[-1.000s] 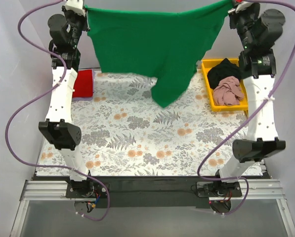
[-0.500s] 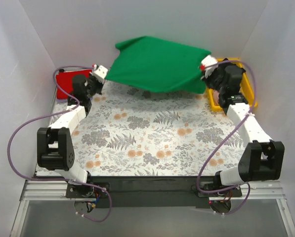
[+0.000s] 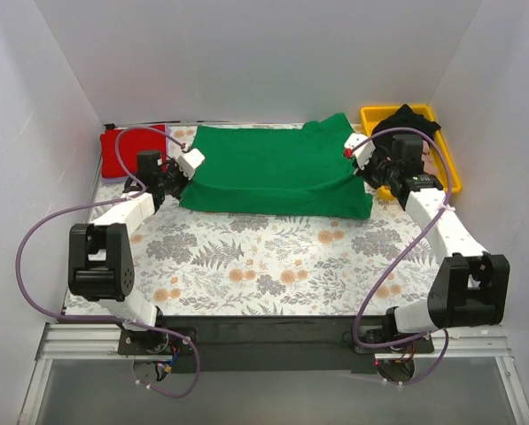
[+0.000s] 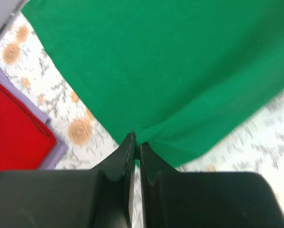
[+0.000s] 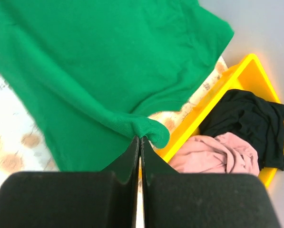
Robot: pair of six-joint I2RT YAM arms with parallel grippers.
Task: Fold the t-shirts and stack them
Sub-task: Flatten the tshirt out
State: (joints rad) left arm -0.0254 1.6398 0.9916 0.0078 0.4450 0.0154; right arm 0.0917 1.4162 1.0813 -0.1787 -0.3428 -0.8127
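Observation:
The green t-shirt (image 3: 273, 168) lies partly on the far part of the floral cloth. My left gripper (image 3: 190, 163) is shut on its left edge (image 4: 146, 85), low over the cloth. My right gripper (image 3: 356, 152) is shut on its right edge, where the fabric bunches (image 5: 151, 129) at the fingertips. A folded red t-shirt (image 3: 127, 150) lies at the far left, also in the left wrist view (image 4: 15, 126). A black t-shirt (image 5: 249, 121) and a dusty pink t-shirt (image 5: 213, 154) sit crumpled in the yellow tray (image 3: 381, 115).
The grey-and-orange floral cloth (image 3: 273, 257) covers the table. The yellow tray stands at the far right beside the right arm. White walls close in the back and both sides. Purple cables loop beside each arm.
Both grippers have come down from high at the back and lowered the hanging green t-shirt. It now lies partly on the floral cloth, still gripped at both edges.

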